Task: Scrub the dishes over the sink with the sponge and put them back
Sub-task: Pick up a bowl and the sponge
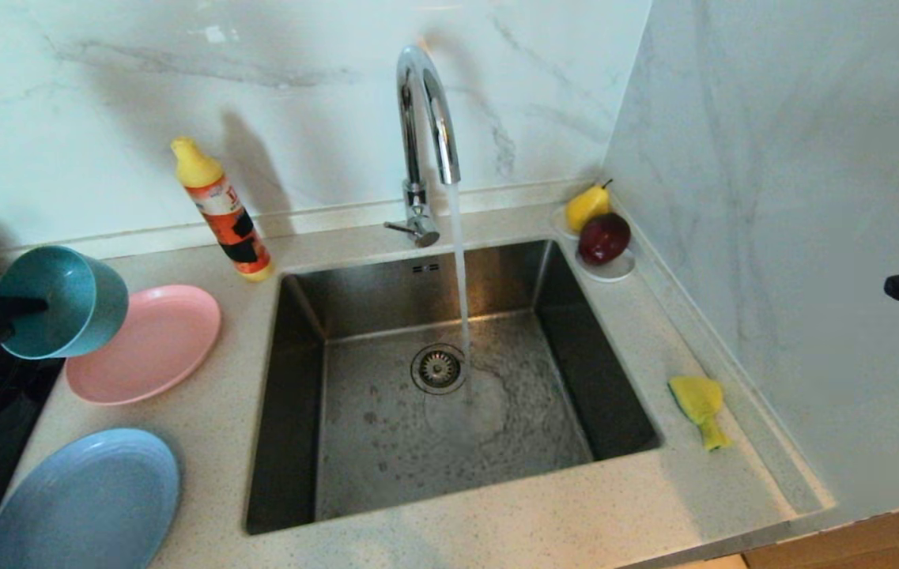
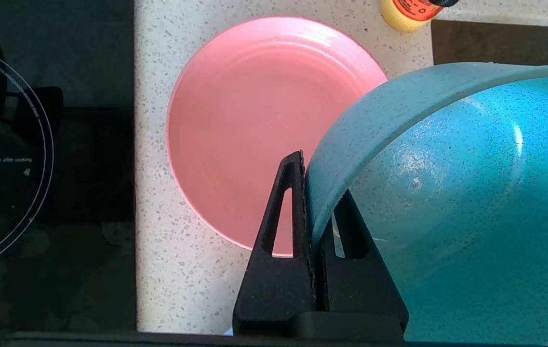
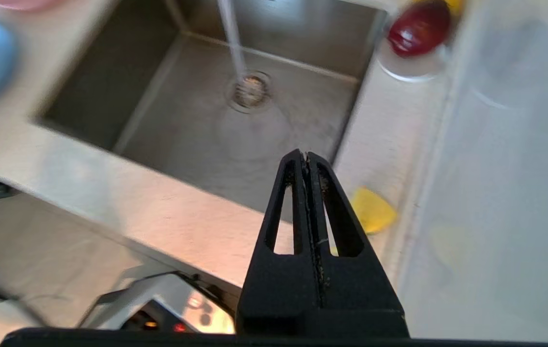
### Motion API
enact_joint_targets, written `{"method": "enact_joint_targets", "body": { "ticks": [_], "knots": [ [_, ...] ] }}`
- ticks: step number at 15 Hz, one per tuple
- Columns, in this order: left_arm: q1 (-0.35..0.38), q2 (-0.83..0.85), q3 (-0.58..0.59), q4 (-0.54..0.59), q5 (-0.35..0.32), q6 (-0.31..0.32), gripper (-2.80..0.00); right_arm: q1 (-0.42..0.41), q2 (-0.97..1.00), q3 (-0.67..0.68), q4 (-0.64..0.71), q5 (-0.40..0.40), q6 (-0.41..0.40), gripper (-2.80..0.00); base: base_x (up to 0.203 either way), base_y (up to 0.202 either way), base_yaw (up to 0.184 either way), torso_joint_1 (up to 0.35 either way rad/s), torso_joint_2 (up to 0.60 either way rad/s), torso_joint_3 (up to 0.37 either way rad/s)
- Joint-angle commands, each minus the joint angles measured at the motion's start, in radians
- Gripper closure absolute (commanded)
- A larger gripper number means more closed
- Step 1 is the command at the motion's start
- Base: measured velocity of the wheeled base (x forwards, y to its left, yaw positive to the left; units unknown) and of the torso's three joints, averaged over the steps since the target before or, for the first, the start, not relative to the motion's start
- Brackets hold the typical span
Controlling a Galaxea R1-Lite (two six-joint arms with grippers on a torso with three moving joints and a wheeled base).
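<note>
Jaws of the left gripper [image 2: 313,193] clamped on the rim of the teal bowl [image 1: 62,302], one finger inside the wall and one outside; jaws of the right gripper [image 3: 307,155] pressed together on nothing. Teal bowl held tipped on its side above the left part of the worktop [image 1: 655,348], mouth turned toward the gripper, hanging over the edge of the pink plate [image 1: 145,343] without visible contact. Pink plate flat on the worktop, left of the sink [image 1: 449,379], just in front of an orange bottle with a yellow cap [image 1: 221,212]. Light blue plate [image 1: 85,502] flat on the worktop too, nearer the robot than the pink one and apart from it. Dark hob [image 2: 23,168] along the left edge, beside both plates. Water running from the chrome tap [image 1: 425,118] in a thin stream, landing just beside the round drain strainer [image 1: 439,368] and spreading over the basin floor. Sponge [image 1: 699,405] on the worktop right of the sink, near the side wall, crumpled, yellow with a dark green edge. White saucer [image 1: 615,270] in the far right corner carrying a yellow pear [image 1: 587,206] and a dark red fruit [image 1: 604,238], the two touching. Right gripper seen in the head view only as a dark tip at the right edge, before the side wall and well above the sponge.
</note>
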Motion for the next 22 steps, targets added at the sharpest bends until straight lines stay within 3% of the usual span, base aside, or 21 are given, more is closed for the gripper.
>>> {"method": "enact_joint_targets", "body": {
  "ticks": [1,5,7,11,15,20,22],
  "knots": [
    [-0.001,0.001,0.001,0.0,-0.002,0.001,0.0,0.103,0.058,-0.003,-0.013,-0.123,0.007,0.0,0.0,0.0,0.0,0.0,0.0,0.0],
    [-0.027,-0.011,0.005,0.001,-0.002,-0.005,0.0,0.237,0.143,0.007,-0.047,-0.382,0.045,0.0,0.0,0.0,0.0,0.0,0.0,0.0],
    [-0.057,-0.025,0.007,0.002,0.008,-0.006,0.0,0.254,0.167,0.042,-0.083,-0.406,0.072,0.0,0.0,0.0,0.0,0.0,0.0,0.0],
    [-0.169,-0.064,0.025,0.016,0.114,-0.045,0.0,0.257,0.206,0.119,-0.16,-0.493,0.075,0.0,0.0,0.0,0.0,0.0,0.0,0.0],
    [-0.273,-0.13,0.005,0.201,0.149,-0.071,0.0,0.259,0.226,0.169,-0.164,-0.526,0.075,0.0,0.0,0.0,0.0,0.0,0.0,0.0],
    [-0.394,-0.149,0.003,0.299,0.283,-0.138,0.0,0.259,0.263,0.251,-0.211,-0.572,0.08,0.0,0.0,0.0,0.0,0.0,0.0,0.0],
    [-0.442,-0.156,0.002,0.336,0.3,-0.171,0.0,0.259,0.299,0.291,-0.268,-0.607,0.08,0.0,0.0,0.0,0.0,0.0,0.0,0.0]
  ]
}}
